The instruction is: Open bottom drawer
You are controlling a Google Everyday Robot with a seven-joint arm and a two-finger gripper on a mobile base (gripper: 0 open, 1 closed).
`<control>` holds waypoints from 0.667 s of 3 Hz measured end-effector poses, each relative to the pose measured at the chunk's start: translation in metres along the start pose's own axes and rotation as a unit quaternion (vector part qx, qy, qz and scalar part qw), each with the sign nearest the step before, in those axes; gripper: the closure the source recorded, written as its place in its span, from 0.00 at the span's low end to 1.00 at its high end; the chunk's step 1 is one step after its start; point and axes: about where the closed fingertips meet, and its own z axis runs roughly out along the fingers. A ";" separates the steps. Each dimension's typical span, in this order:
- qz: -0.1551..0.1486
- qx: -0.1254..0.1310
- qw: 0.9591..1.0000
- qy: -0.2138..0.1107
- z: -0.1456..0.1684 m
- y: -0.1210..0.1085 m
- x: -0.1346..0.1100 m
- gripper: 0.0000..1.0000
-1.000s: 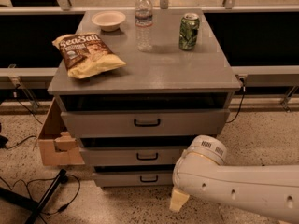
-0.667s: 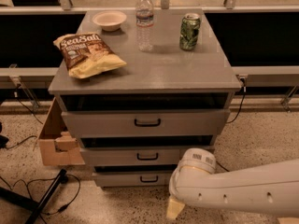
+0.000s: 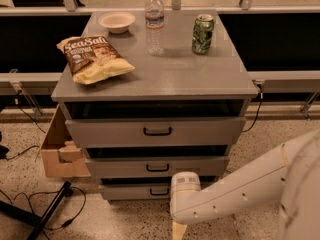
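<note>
The grey cabinet has three drawers. The bottom drawer [image 3: 135, 191] is the slimmest front, just above the floor, with a small black bar handle [image 3: 159, 191]. It stands slightly out from the cabinet, like the two above it. My gripper [image 3: 178, 231] hangs at the end of the white arm [image 3: 235, 189], which reaches in from the right. It is low at the picture's bottom edge, just right of and below the bottom drawer's handle. The wrist [image 3: 185, 184] covers the right end of the bottom drawer front.
On the cabinet top [image 3: 170, 76] lie a chip bag [image 3: 94, 59], a small bowl [image 3: 116, 21], a water bottle [image 3: 154, 23] and a green can [image 3: 202, 34]. A cardboard box [image 3: 59, 151] stands at the cabinet's left. Cables and a black bar [image 3: 50, 211] lie on the floor.
My arm has moved left and down, bringing the gripper closer to the bottom drawer's handle. The drawers and the things on top have not moved.
</note>
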 end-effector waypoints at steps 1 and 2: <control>-0.020 0.004 1.000 0.000 0.010 0.002 0.000 0.00; -0.020 0.004 1.000 0.000 0.010 0.002 0.000 0.00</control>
